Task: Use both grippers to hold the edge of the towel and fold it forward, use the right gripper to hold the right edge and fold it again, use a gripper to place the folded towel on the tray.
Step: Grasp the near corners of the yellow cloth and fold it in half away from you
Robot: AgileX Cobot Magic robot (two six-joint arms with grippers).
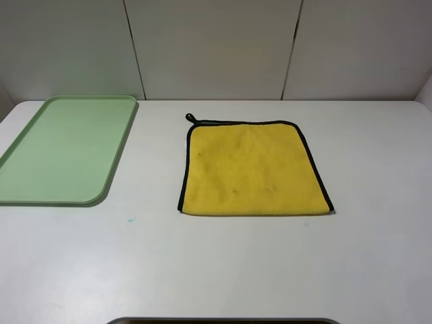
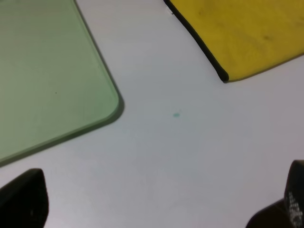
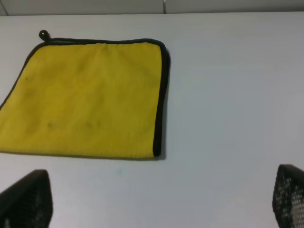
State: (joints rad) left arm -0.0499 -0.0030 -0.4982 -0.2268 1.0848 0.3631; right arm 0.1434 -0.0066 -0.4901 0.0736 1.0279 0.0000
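Towel position: the towel [image 1: 253,169] lies flat on the white table [image 1: 216,270], a little right of the middle and well right of the tray [image 1: 67,148].
Towel orientation: its sides run square to the table edges, and it looks slightly wider left to right than front to back. The corner loop [image 1: 190,118] points away at the far left corner.
Towel edges: black trim [image 1: 310,158] shows on the left, far and right sides. The near side shows only yellow.
Left gripper: the left gripper [image 2: 152,204] hangs over bare table between the tray's near right corner and the towel's near left corner, touching neither. Its fingers [image 2: 21,199] are spread wide with nothing between them.
Right gripper: the right gripper [image 3: 156,199] is above the table on the near side of the towel's right corner, clear of the cloth. Its fingers [image 3: 26,199] are also spread wide and hold nothing.
Surroundings: a small teal speck [image 2: 176,114] marks the table between tray and towel. Pale wall panels [image 1: 216,47] stand behind. Nothing lies on the towel or the tray.
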